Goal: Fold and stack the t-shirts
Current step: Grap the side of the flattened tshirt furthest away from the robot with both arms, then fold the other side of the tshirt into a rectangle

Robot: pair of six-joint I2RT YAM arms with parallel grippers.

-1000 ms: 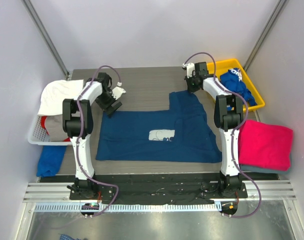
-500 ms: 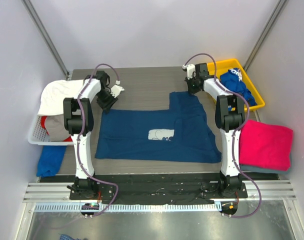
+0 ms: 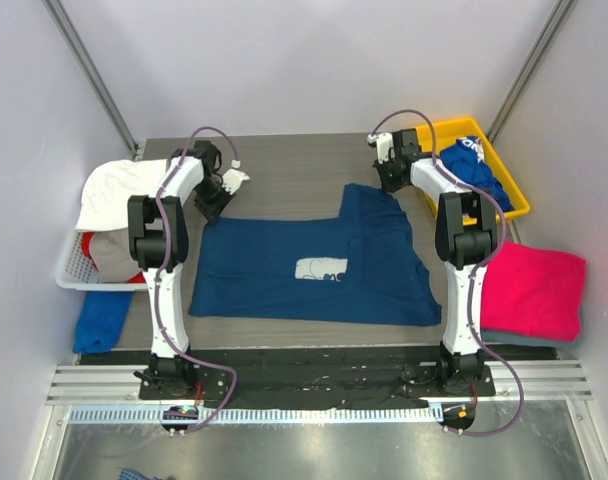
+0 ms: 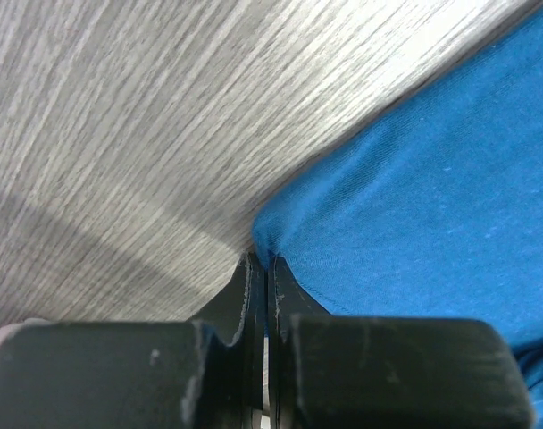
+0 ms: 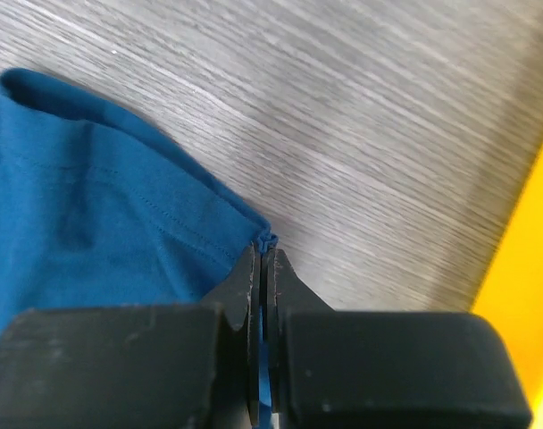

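A yellow tray (image 3: 446, 128) sits at the upper right of the frame, on a grey wood-grain table (image 3: 294, 170). A white basket (image 3: 72, 268) stands at the left edge with a white cloth (image 3: 114, 190) draped over it. Metal rails (image 3: 94, 385) run along the bottom.

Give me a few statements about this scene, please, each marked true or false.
1. The left gripper and the right gripper are each shut on an edge of the navy t-shirt. True.
2. The pink t-shirt lies in the yellow tray. False: it lies folded beside the right arm, and the tray holds the royal-blue t-shirt.
3. The navy t-shirt's white print faces up. True.
4. The white basket stands on the right side. False: it is at the left.
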